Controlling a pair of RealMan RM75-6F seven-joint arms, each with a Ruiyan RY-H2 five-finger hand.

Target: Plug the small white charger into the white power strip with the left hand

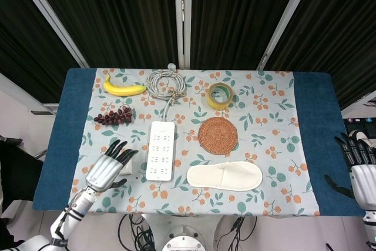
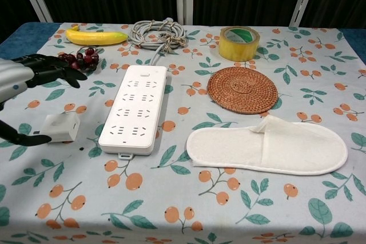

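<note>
The small white charger (image 2: pixel 60 127) lies on the floral cloth just left of the white power strip (image 2: pixel 134 108), whose cable runs back to a coil. In the head view the charger is mostly hidden under my left hand (image 1: pixel 109 168); the power strip (image 1: pixel 161 150) lies to its right. My left hand (image 2: pixel 26 87) hovers over the charger with fingers spread and the thumb low beside it, holding nothing. My right hand (image 1: pixel 360 167) hangs off the table's right edge, fingers apart and empty.
A banana (image 2: pixel 95 36), dark grapes (image 2: pixel 80 59), a coiled grey cable (image 2: pixel 158 31), a tape roll (image 2: pixel 239 43), a woven coaster (image 2: pixel 242 89) and a white slipper (image 2: pixel 267 146) lie on the cloth.
</note>
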